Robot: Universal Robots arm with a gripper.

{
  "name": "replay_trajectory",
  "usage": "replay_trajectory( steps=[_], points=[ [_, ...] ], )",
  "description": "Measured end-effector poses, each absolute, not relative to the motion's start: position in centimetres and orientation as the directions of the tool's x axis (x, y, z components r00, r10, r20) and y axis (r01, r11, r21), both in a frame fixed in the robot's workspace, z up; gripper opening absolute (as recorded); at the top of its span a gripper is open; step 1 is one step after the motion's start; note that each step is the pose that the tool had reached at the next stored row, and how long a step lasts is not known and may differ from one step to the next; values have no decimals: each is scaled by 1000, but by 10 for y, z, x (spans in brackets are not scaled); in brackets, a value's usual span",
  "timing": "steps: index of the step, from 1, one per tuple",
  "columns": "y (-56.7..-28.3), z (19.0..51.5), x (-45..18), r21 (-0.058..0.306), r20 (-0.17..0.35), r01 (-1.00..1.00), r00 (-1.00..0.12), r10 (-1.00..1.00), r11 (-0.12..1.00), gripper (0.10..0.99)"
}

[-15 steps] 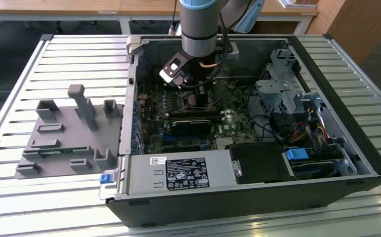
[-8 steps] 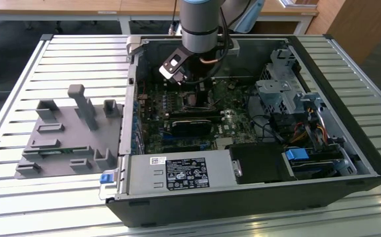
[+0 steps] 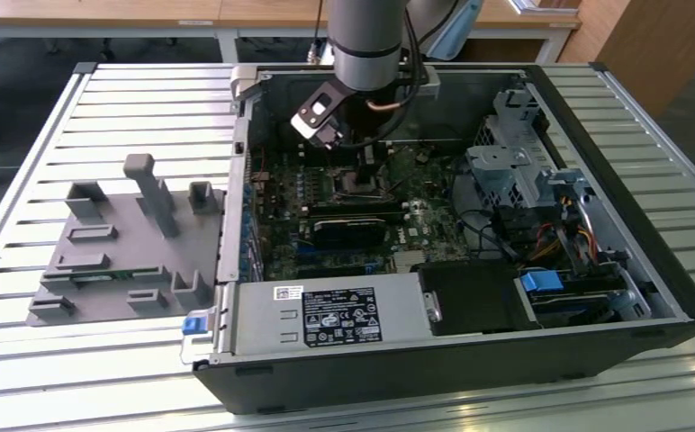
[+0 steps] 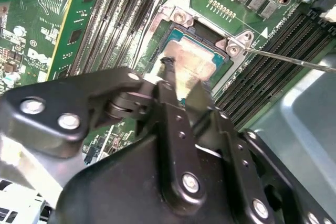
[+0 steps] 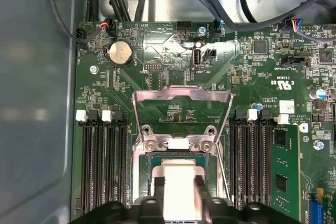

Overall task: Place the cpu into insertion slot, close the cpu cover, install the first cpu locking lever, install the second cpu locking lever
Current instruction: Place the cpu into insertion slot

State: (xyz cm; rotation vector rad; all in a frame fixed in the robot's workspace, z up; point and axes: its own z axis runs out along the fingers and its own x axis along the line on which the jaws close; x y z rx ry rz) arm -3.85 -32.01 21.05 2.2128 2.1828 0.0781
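**Q:** Entry one: which step is being worked?

**A:** The first, placement. The cpu (image 5: 181, 174), a small flat square chip with a pale silver-beige metal face, is lying in the socket below the black two-fingered gripper (image 5: 181, 195). The fingers (image 5: 157, 195) are being kept partly open above the chip, not gripping it. Nothing is being held.

**Q:** Entry two: where is the chip being kept?

**A:** At the insertion slot (image 5: 152, 163), the small square black socket with a silvery rim on the green circuit board (image 5: 173, 61). In both wrist views the chip is lying inside the socket's frame. Whether it is fully seated cannot be told.

**Q:** Entry three: what of the remaining parts?

**A:** The cpu cover (image 5: 181, 94), a thin silvery metal frame with a cut-out middle, is standing raised on its hinge, not yet closed. In the second wrist view a thin silvery wire locking lever (image 4: 294, 60) is lying unlatched beside the socket.

**Q:** Entry four: what is being called for by the next move?

**A:** By judgement, a clean withdrawal. The gripper is to be moved clear without touching the chip, since the contacts beneath are being put at risk by any tilt.
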Motion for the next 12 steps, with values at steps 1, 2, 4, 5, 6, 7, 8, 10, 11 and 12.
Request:
replay_trajectory(
  steps=[1,2,4,5,6,7,8,10,11,12],
  points=[
    [-320,211,-38,57,13,998,13,1000,-14,353],
    [-320,211,-38,57,13,998,13,1000,-14,294],
    [-320,212,-38,56,13,998,13,1000,-14,176],
    [-320,212,-38,56,13,998,13,1000,-14,176],
    [-320,213,-38,55,13,998,13,1000,-14,122],
    [-320,213,-38,55,13,998,13,1000,-14,106],
    [-320,214,-38,55,13,998,13,1000,-14,106],
    [-320,215,-38,55,13,998,13,1000,-14,106],
    [-320,215,-38,55,13,998,13,1000,-14,106],
    [-320,216,-38,55,13,998,13,1000,-14,106]
  ],
)
